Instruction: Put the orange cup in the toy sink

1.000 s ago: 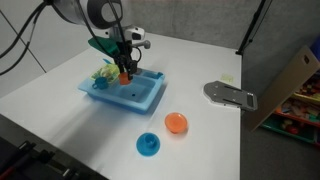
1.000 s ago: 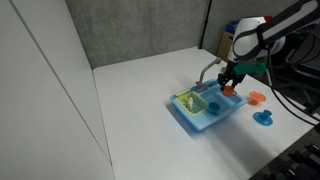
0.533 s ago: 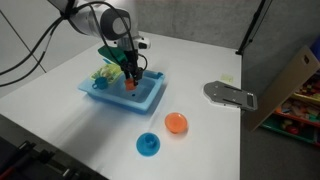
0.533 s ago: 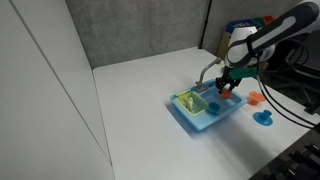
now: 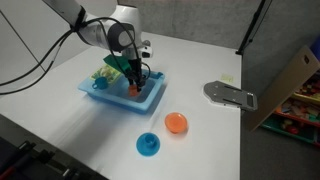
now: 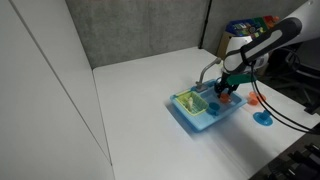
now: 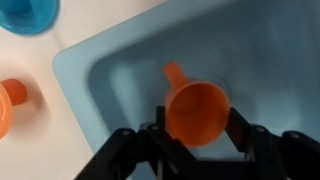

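Note:
The tiny orange cup (image 7: 195, 112) sits between my gripper's (image 7: 195, 138) two black fingers, mouth toward the wrist camera, handle pointing up-left. My gripper is shut on it. The cup is low inside the rectangular basin of the light blue toy sink (image 7: 115, 85). I cannot tell whether it touches the basin floor. In both exterior views the gripper (image 5: 133, 86) (image 6: 223, 88) reaches down into the sink (image 5: 152, 104) (image 6: 203, 121), and the cup (image 5: 132, 90) (image 6: 226, 92) shows as a small orange spot at the fingertips.
A flat orange dish (image 5: 176, 123) (image 7: 6, 105) and a blue round dish (image 5: 148, 145) (image 7: 28, 12) lie on the white table beside the sink. The sink's yellow-green side rack holds a small pale thing. A grey flat object (image 5: 231, 95) and a cardboard box (image 5: 292, 78) are farther off.
My gripper has moved down with the orange cup, from above the sink into its basin. The dishes and the sink have not moved.

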`<state>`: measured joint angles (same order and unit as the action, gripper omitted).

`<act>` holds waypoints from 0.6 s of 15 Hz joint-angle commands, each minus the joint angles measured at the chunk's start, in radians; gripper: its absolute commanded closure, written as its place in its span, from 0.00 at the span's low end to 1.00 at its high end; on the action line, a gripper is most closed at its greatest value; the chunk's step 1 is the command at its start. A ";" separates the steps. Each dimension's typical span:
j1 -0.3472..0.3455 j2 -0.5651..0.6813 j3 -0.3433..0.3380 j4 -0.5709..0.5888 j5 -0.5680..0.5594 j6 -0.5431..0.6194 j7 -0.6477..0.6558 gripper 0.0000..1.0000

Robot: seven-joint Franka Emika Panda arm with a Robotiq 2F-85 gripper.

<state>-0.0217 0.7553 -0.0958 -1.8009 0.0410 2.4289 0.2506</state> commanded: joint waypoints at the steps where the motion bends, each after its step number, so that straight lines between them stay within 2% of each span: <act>1: -0.011 0.038 0.005 0.036 0.028 0.015 0.004 0.64; 9: -0.019 0.050 0.017 0.035 0.093 0.032 0.000 0.64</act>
<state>-0.0248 0.7998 -0.0933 -1.7837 0.1098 2.4533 0.2510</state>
